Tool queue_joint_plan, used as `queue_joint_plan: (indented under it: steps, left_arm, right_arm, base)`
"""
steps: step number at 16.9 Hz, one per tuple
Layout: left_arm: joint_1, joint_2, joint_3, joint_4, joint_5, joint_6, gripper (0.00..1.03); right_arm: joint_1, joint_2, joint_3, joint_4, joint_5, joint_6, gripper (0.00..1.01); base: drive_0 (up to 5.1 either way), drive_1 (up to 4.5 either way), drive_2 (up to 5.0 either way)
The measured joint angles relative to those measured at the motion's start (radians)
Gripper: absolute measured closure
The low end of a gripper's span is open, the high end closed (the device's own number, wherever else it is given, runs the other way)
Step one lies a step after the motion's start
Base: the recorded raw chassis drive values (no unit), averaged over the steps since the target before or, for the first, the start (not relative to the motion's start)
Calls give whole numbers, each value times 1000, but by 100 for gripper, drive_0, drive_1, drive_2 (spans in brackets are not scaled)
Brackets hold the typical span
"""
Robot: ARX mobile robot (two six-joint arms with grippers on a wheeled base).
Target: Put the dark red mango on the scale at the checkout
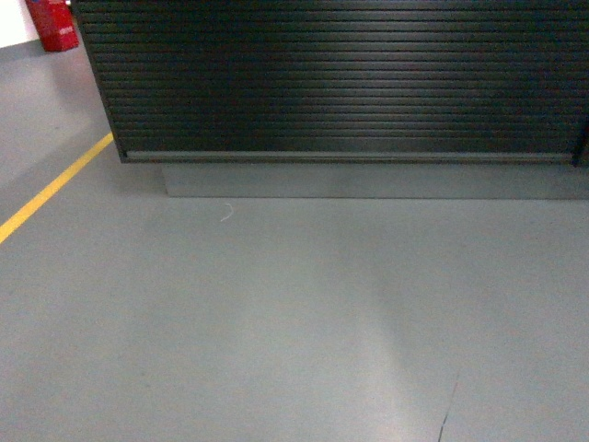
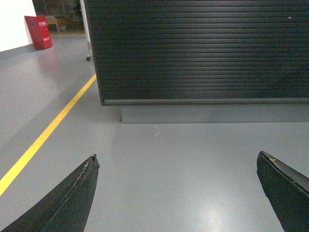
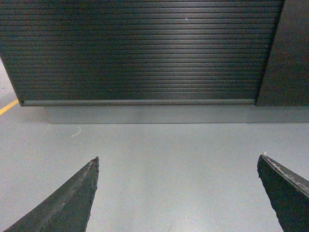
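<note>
Checkout (image 1: 350,83) front faces both pincers (image 2: 176,162) (image 3: 176,162) — spread, empty

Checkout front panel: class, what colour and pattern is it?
Black with fine horizontal ribs, seen best in the right wrist view: checkout front panel.

The checkout (image 1: 350,78) stood as a ribbed black wall from 10 to 2 o'clock, blocking all passage ahead. Grey floor (image 1: 276,322) lay bare from its base toward 6 o'clock. A yellow line (image 1: 51,189) ran at 9 o'clock, a red crate (image 1: 53,23) at 11. Both grippers, left gripper (image 2: 176,159) and right gripper (image 3: 177,159), hung with fingers wide apart over bare floor.
</note>
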Motion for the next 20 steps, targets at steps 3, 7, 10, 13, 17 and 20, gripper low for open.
queue_joint_plan:
  steps: [3, 7, 10, 13, 17, 20]
  left_arm:
    - [0, 0, 0, 2, 0, 0, 5]
    - [0, 0, 0, -3, 0, 0, 5]
    - [0, 0, 0, -1, 0, 0, 5]
    - [0, 0, 0, 0, 0, 0, 5]
    - [0, 0, 0, 1, -1, 0, 5]
    - [0, 0, 0, -4, 0, 0, 5]
  right_arm:
    - [0, 0, 0, 4, 0, 0, 3]
    - [0, 0, 0, 0, 0, 0, 3]
    - [0, 0, 0, 2, 0, 0, 3]
    - [0, 0, 0, 1, 0, 0, 3]
    - [0, 0, 0, 2, 0, 0, 3]
    - [0, 0, 0, -3, 0, 0, 3]
  base:
    - [0, 406, -406]
    - [-5, 402, -412]
    - [-4, 404, -411]
    - [0, 408, -407]
    - [3, 411, -404]
    - [3, 411, -405]
